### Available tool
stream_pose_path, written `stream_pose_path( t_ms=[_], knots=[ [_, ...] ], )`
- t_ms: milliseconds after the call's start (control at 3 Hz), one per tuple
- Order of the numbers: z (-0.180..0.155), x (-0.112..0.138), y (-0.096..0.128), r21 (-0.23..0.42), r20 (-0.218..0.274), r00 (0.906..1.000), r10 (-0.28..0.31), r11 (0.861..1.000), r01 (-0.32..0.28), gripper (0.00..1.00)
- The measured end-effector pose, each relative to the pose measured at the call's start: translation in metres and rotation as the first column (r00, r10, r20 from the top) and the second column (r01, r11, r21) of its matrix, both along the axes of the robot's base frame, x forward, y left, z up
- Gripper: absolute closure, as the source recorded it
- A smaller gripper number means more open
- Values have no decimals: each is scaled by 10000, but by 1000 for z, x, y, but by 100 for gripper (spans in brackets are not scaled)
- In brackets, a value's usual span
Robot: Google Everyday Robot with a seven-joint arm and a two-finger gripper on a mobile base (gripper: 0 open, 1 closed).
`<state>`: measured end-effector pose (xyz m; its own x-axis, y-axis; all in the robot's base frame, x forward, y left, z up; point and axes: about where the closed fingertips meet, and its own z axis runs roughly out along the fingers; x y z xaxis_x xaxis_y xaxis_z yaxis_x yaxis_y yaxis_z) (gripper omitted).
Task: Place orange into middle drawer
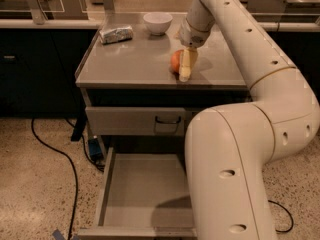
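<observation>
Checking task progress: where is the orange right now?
In the camera view, the orange sits on the cabinet top near its front edge, right of centre, with the gripper down at its right side; the white bowl stands farther back.
</observation>
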<state>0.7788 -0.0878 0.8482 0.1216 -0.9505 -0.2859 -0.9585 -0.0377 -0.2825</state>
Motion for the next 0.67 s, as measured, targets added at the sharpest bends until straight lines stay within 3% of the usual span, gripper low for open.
stream_pose_path(
  t_ms=[667],
  knots=[
    [0, 0, 0, 0, 0, 10000, 0, 10000, 0, 43]
  ],
)
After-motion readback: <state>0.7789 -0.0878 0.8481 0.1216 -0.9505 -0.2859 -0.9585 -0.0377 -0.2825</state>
